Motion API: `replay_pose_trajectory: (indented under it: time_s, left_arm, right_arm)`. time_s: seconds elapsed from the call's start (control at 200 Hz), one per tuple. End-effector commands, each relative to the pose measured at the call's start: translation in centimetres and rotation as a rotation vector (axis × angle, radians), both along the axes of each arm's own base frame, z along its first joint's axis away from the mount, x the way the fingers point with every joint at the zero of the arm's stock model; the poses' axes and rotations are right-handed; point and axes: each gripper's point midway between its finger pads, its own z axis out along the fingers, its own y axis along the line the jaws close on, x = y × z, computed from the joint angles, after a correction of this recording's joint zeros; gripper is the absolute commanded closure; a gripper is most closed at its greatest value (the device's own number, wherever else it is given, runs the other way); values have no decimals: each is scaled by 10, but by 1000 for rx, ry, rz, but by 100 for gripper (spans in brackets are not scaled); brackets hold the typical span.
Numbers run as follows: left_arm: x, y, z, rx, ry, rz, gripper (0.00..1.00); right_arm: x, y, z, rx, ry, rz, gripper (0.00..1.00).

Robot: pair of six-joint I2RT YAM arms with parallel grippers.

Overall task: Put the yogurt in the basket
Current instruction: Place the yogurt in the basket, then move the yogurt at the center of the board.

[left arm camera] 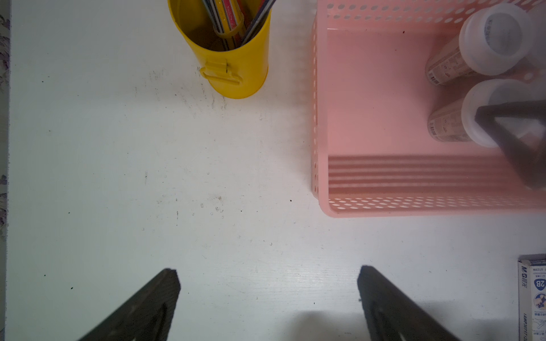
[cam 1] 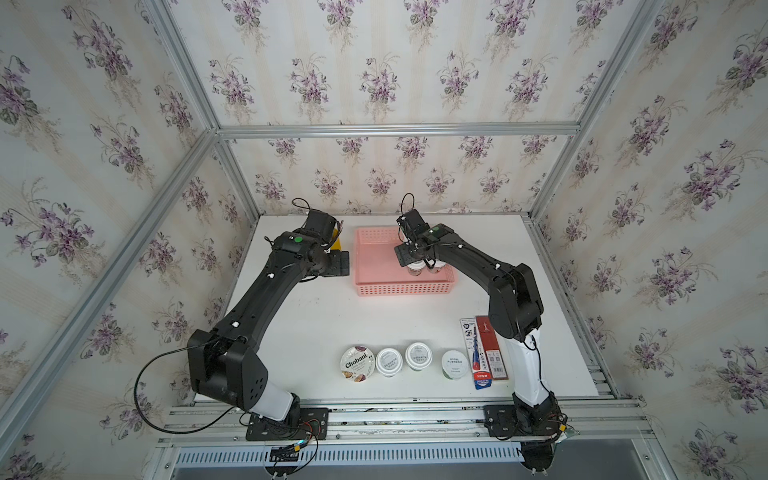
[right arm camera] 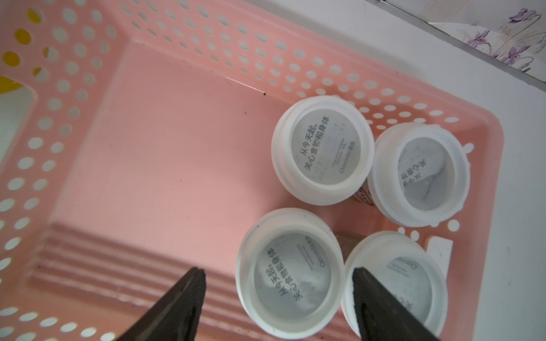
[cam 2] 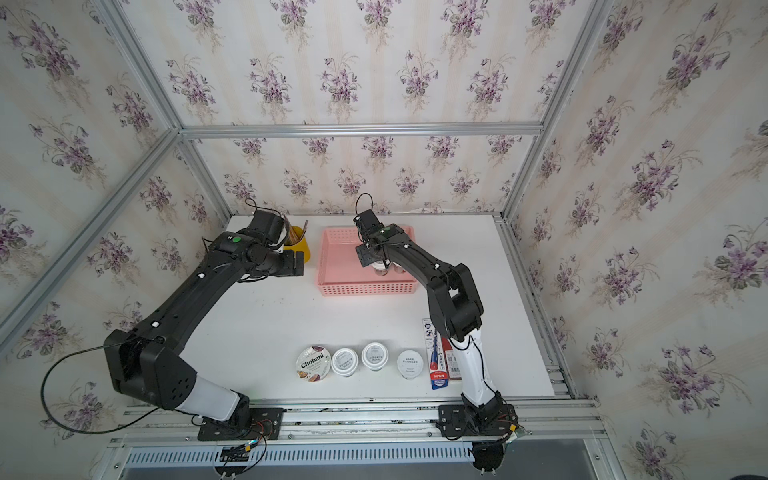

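The pink basket (cam 1: 403, 289) (right arm camera: 206, 38) stands at the back middle of the table. Several yogurt cups with white grey-printed lids stand in its right end, among them one (right arm camera: 288, 277) between my right gripper's (right arm camera: 277, 274) fingers. That gripper (cam 1: 419, 266) hangs open over it, with a gap to the cup on one side. Along the front stand the Chobani cup (cam 1: 357, 363), two white-lidded cups (cam 1: 389, 361) (cam 1: 418, 355) and a pale-green-lidded cup (cam 1: 454, 364). My left gripper (left arm camera: 267, 273) (cam 1: 340, 264) is open and empty, left of the basket.
A yellow pencil cup (cam 2: 297, 245) (left arm camera: 230, 59) stands left of the basket, behind my left wrist. Flat red and blue packets (cam 1: 484, 353) lie at the front right beside my right arm's base. Floral walls with metal rails enclose the table.
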Motion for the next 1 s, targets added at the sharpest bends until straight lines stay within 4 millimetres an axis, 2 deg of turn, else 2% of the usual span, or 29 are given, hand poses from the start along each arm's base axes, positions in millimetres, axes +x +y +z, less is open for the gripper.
replay_pose_trajectory:
  time_s: [0.0, 0.17, 0.265, 0.445, 0.614, 0.709, 0.849, 0.994]
  left_arm:
    - [-1, -4, 7, -8, -17, -16, 1]
    - [-10, -15, 19, 36, -45, -53, 1]
    - [-16, -21, 24, 47, -55, -74, 1]
    - [-25, -31, 28, 60, -69, -101, 1]
    - [-31, -41, 33, 49, -85, -123, 1]
    - [-31, -43, 35, 49, -91, -130, 1]
    - [-29, -45, 35, 54, -93, -137, 1]
    - [-27, -45, 34, 61, -96, -141, 1]
  right_arm:
    - [-12, 4, 25, 65, -3, 18, 18]
    - [-49, -5, 53, 90, -19, 19, 18]
    - [-80, -18, 58, 89, -5, 8, 18]
    - [-151, -59, 50, 74, 52, -58, 19]
    - [-225, -100, 33, 80, 154, -141, 19]
    - [-259, -119, 24, 76, 209, -182, 19]
    - [-296, -131, 14, 62, 281, -206, 19]
    - [-318, -132, 11, 60, 323, -195, 14]
